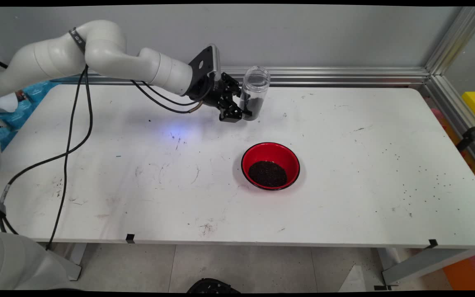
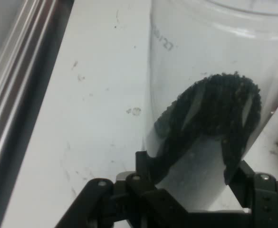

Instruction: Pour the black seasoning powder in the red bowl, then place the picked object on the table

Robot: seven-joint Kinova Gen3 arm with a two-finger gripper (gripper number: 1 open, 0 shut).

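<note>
Jaws clamped on the lower wall of a clear plastic jar (image 1: 254, 93), gripper (image 1: 237, 108) reaching in from the left near the counter's (image 1: 344, 198) back edge. Jar held a little tilted, open mouth up, a layer of dark grains (image 2: 215, 114) banked in its bottom, base well above the counter. Just behind, the aluminium rail (image 1: 344, 76) along the wall. Toward the near side, well apart from the jar, a red bowl (image 1: 270, 166) holding more dark grains. Broad open counter to right and left, loose grains scattered at far right.
</note>
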